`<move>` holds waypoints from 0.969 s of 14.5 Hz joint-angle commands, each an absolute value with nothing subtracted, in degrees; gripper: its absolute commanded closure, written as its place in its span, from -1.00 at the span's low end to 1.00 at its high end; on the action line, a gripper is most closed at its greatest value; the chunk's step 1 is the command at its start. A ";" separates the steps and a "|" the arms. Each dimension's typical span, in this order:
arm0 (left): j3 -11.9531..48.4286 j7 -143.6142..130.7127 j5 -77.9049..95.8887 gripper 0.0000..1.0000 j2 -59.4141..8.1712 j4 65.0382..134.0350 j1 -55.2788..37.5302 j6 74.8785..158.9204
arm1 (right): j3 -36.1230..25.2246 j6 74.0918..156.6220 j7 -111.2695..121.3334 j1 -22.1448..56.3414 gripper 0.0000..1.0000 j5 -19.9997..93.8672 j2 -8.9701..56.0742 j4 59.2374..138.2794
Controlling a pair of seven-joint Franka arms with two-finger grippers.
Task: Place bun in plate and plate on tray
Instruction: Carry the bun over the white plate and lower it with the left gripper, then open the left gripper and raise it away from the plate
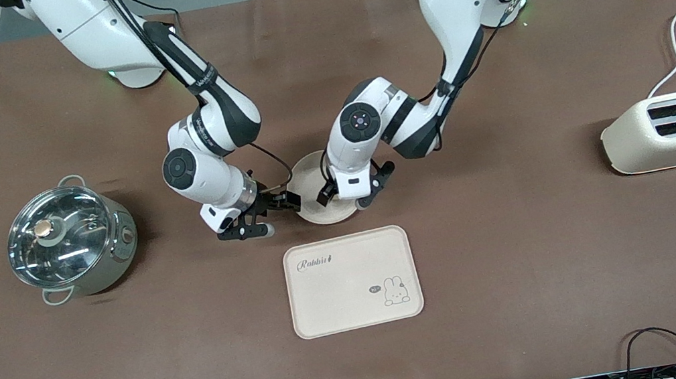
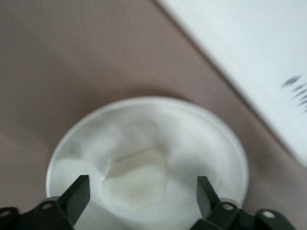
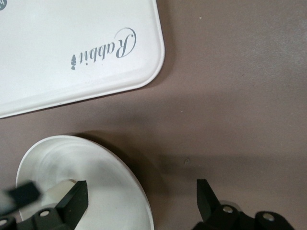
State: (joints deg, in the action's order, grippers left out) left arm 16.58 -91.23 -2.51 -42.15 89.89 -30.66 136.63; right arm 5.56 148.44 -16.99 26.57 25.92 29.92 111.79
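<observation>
The plate [image 1: 312,178] lies mid-table, just farther from the front camera than the tray [image 1: 353,282]. My left gripper [image 1: 351,197] is open low over the plate. In the left wrist view its fingers straddle the bun [image 2: 136,179], which lies in the plate [image 2: 192,139]. The bun is hidden in the front view. My right gripper [image 1: 271,217] is open at the plate's edge toward the right arm's end. In the right wrist view the plate's rim [image 3: 136,191] runs between its fingers, one over the plate and one over the table. The tray also shows there [image 3: 62,57].
A steel pot with a glass lid [image 1: 70,235] stands toward the right arm's end of the table. A cream toaster [image 1: 674,129] with its white cable stands toward the left arm's end. The brown table cover [image 1: 527,268] lies bare around the tray.
</observation>
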 commanded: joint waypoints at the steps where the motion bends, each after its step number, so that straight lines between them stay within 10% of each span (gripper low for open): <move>1: 16.00 -90.53 -4.39 -1.00 -34.12 89.92 -27.17 128.87 | 5.10 148.89 -17.40 27.25 -1.00 27.16 30.32 111.27; 14: 15.91 -32.56 -4.48 -1.00 -9.51 83.32 -1.60 93.80 | 5.01 150.55 -17.32 28.21 -1.00 27.07 31.38 111.36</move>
State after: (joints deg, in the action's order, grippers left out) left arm 15.74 -38.90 -3.81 -13.22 82.83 -3.67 97.13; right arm 5.50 149.06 -17.09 27.03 25.92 30.67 111.60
